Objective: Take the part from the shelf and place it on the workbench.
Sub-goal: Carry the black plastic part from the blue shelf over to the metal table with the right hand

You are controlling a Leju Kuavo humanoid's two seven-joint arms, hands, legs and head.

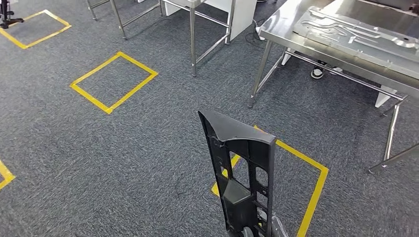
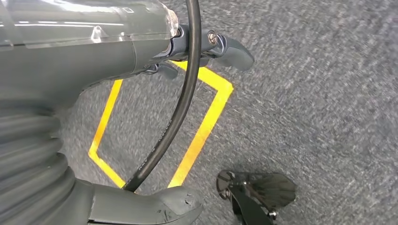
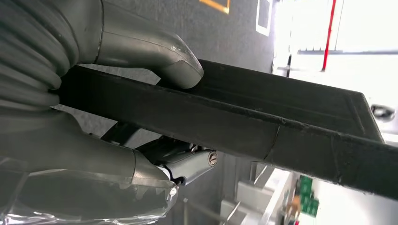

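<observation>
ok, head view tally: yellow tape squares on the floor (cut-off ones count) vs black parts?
yellow tape squares: 4
black part: 1
Total: 5

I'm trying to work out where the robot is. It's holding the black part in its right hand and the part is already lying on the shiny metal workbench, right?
Not quite. The right hand does hold the black part, but the part is not on the workbench yet. The head view shows it standing upright above the carpet, with the workbench farther ahead on the right.
</observation>
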